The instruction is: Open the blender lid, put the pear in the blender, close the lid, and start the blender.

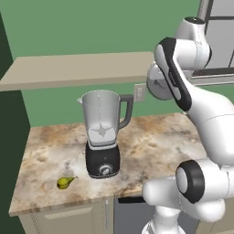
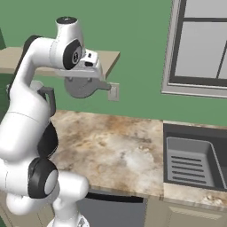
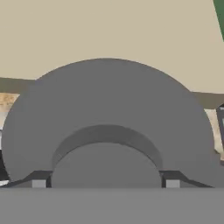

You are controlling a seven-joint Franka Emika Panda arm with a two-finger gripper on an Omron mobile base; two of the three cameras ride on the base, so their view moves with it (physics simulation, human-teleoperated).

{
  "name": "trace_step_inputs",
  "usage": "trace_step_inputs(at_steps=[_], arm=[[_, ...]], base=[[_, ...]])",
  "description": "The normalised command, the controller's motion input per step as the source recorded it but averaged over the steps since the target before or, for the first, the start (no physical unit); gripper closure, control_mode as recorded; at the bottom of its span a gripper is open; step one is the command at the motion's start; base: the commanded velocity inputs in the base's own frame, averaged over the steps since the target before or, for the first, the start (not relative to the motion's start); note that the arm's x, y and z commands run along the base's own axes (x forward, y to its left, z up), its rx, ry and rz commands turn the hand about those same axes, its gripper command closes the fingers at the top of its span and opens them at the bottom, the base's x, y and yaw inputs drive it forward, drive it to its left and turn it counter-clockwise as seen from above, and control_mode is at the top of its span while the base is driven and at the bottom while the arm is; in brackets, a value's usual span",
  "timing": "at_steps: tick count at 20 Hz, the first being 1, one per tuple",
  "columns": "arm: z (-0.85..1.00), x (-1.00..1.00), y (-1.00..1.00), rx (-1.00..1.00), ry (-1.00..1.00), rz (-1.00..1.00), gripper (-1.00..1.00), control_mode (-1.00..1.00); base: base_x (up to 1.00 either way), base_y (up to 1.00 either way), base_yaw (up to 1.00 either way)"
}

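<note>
Holding the dark grey round disc lid [image 3: 109, 118] by its raised centre knob, the two-finger gripper [image 3: 106, 181] has its jaws clamped on either side, up in the air right of the clear tapered blender jar on its glossy black base [image 1: 103, 137]. Jar's open now. Small yellow-green pear [image 1: 66, 182] sits near the marbled counter's [image 1: 155, 141] front edge, left of the base. My worry: the beige shelf [image 1: 77, 68] is close behind, so a swing could clip it. Plenty of bare counter on the right for parking the lid.
</note>
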Motion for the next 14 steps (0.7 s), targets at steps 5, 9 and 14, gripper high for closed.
trace_step_inputs(at_steps=[5,9,14], arm=[[0.75,0.33,0.0,0.0,0.1,0.0,1.0,-1.0],[0.46,0.29,0.0,0.0,0.09,0.0,1.0,-1.0],[0.04,0.62,0.02,0.0,0.06,0.0,1.0,-1.0]], base=[[0.0,0.0,0.0],[0.0,0.0,0.0],[0.0,0.0,0.0]])
